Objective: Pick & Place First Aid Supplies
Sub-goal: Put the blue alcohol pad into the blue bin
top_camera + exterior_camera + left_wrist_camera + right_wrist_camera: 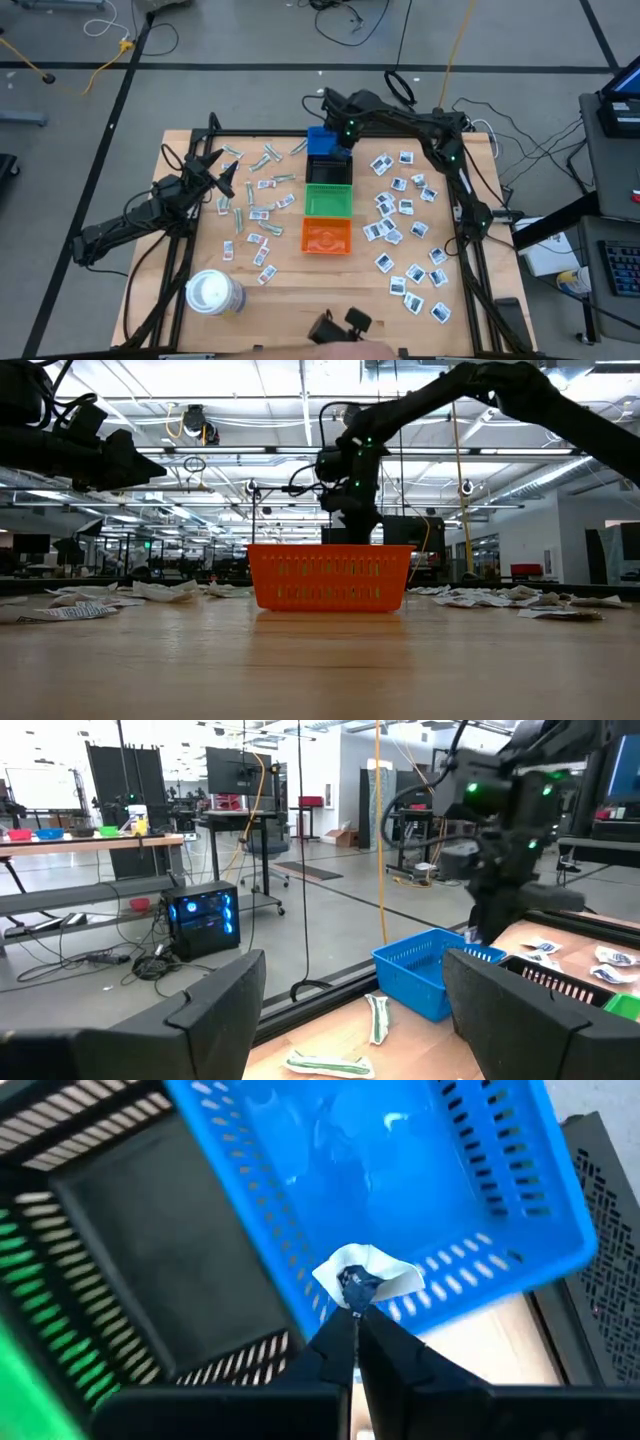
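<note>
White square packets with dark-blue print (405, 235) lie scattered right of the bins. Small white strips (262, 213) and green-grey wrappers (262, 160) lie to their left. A row of bins runs down the table's middle: blue (320, 143), black (330, 171), green (328, 200) and orange (326, 236). My right gripper (356, 1315) hangs over the blue bin (400, 1170), shut on one white packet. My left gripper (355, 975) is open and raised above the wrappers (376, 1018) near the table's left side, touching nothing. My right gripper pinches one white square packet with dark-blue print (362, 1276) between its two fingertips, at the packet's edge nearest the fingers. The fingers point down from above. The packet is lifted clear and sticks out past the tips, above the blue bin's near wall (440, 1275).
A large white roll (213, 293) stands near the table's near-left corner. A black camera mount (337, 325) sits at the near edge. In the low view the orange bin (330, 575) hides the bins behind it. Bare wood lies between the roll and the orange bin.
</note>
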Controlling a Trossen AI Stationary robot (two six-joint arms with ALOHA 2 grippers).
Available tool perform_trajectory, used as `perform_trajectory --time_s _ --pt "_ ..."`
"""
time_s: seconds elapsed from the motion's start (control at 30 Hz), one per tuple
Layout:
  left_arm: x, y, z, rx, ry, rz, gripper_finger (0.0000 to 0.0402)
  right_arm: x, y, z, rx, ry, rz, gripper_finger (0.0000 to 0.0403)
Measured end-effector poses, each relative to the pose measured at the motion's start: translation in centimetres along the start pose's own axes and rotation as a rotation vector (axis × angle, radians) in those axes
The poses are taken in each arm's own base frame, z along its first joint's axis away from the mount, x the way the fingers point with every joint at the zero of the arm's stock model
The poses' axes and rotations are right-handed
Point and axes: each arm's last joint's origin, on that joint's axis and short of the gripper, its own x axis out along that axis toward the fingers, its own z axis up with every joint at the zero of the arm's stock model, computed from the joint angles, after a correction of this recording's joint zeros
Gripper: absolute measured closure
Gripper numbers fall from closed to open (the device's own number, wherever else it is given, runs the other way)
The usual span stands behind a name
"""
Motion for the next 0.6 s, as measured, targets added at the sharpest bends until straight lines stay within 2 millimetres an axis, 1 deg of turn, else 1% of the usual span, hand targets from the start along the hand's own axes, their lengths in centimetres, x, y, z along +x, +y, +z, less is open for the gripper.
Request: perform_trajectory --time_s 0.1,0.27,0.37,0.47,0.6 --pt "0.0 0.0 0.0 0.0 0.0 0.0 0.0096 0.59 -0.38 0.28 -0.005 -0.017 -0.003 0.0399" --pt "0.0 0.0 0.0 0.0 0.0 0.0 0.0096 0.54 -0.57 0.76 -0.058 -0.061 -0.058 0.0399" --pt "0.0 0.0 0.0 0.0 0.0 0.0 0.0096 0.54 -0.57 0.79 -0.074 -0.064 -0.059 0.0393" --pt "0.0 0.0 0.0 0.0 0.0 0.0 0.0096 0.53 -0.55 0.85 -0.101 -0.068 -0.062 0.0374" --pt "0.0 0.0 0.0 0.0 0.0 0.0 0.0096 0.53 -0.42 0.94 -0.082 -0.077 -0.063 0.0323"
